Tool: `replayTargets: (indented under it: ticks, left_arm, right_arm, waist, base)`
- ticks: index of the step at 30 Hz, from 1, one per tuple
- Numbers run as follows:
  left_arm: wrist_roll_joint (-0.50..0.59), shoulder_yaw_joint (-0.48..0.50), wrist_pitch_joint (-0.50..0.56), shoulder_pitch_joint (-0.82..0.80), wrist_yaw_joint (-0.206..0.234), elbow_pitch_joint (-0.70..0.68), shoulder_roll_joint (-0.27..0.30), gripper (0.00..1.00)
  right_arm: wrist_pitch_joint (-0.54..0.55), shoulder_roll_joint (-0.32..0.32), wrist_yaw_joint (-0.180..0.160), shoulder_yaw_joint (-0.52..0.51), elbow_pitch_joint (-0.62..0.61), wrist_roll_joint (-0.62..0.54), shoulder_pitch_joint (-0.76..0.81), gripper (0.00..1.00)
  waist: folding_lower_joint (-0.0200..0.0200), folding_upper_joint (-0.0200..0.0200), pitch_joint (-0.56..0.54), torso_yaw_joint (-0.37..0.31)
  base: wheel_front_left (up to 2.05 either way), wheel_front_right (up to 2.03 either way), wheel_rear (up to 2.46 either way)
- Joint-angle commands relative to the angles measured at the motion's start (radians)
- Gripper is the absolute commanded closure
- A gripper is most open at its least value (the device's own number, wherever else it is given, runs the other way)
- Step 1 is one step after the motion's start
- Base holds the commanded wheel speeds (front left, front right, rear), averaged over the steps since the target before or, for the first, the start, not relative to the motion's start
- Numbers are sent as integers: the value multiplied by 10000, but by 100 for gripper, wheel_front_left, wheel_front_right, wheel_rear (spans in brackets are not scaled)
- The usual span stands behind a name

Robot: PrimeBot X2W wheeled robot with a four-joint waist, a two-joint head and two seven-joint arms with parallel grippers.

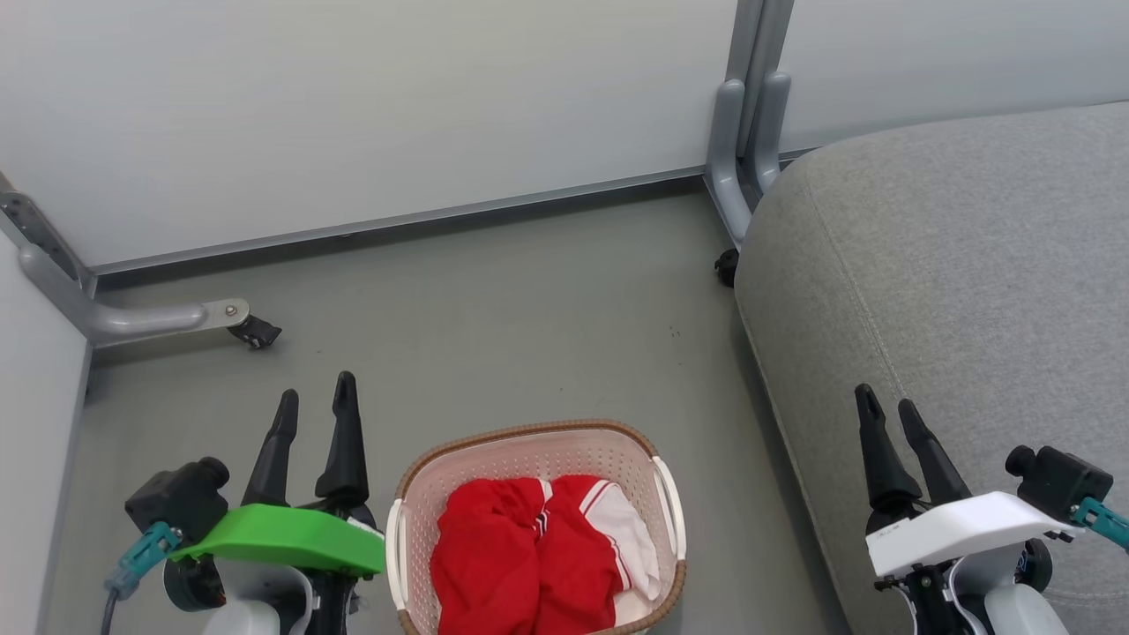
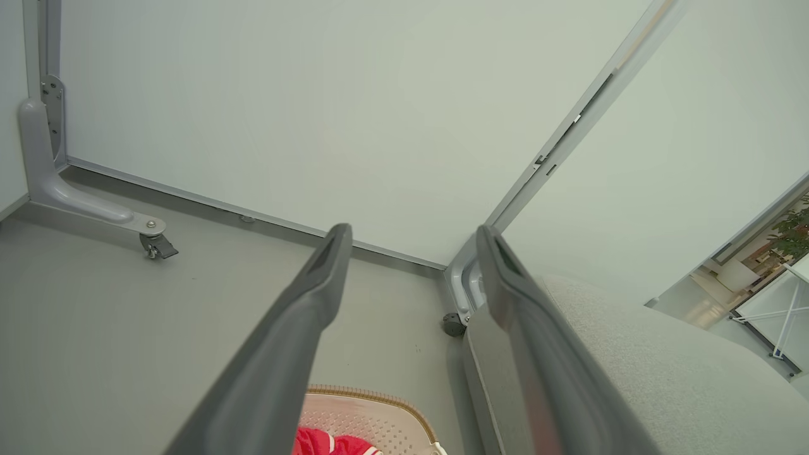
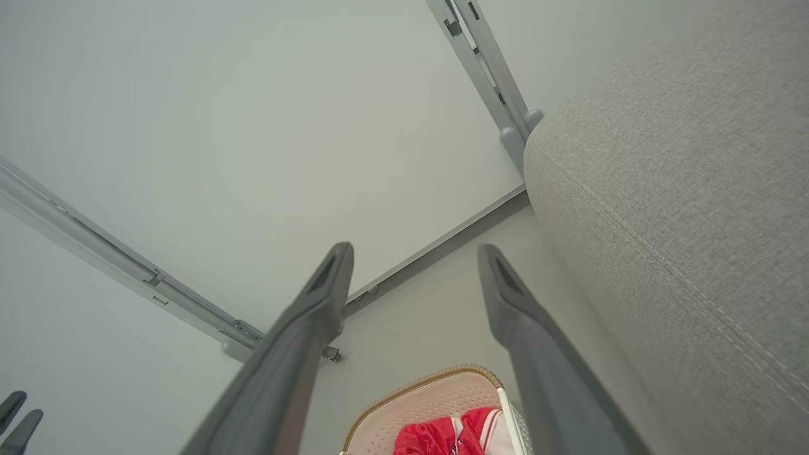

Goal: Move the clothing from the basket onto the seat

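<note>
Left gripper (image 1: pixel 316 386) and right gripper (image 1: pixel 886 397) wide open, empty
Both hover, touching nothing; the red clothing (image 1: pixel 520 556) lies heaped in the laundry basket (image 1: pixel 529 429) between them, on the floor (image 1: pixel 494 309) just beside the grey seat (image 1: pixel 970 265).

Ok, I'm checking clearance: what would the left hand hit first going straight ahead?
Likely the white wall panel, low near its bottom rail; nothing stands between it and the left hand, though depth is unclear.
</note>
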Motion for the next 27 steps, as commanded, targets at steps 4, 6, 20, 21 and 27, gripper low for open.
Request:
replayTargets:
  ticks: [4, 6, 20, 21, 27]
  left_arm:
    - [655, -124, -184, 92, 59, -103, 75, 0]
    - [854, -174, -226, 90, 73, -91, 77, 0]
    - [2291, -498, -582, 44, 143, -123, 88, 0]
    - [2375, -514, -604, 38, 143, -123, 88, 0]
    - [2896, -613, -751, 29, 143, -102, 91, 0]
  right_arm:
    - [-191, -73, 3, 113, -117, -669, 32, 0]
    - [-234, -75, 3, 153, -96, -895, 49, 0]
    - [-593, -91, 3, 306, -67, -2353, 19, 0]
    - [-608, -91, 3, 312, -75, -2435, 16, 0]
    - [-741, -96, 3, 370, -102, -2973, 25, 0]
  waist:
    - [0, 0, -15, 27]
    - [0, 0, -19, 39]
    - [0, 0, 65, 104]
    - [0, 0, 69, 108]
    - [0, 0, 85, 130]
  base:
    - [0, 0, 0]
    - [0, 0, 0]
    - [0, 0, 0]
    - [0, 0, 0]
    - [0, 0, 0]
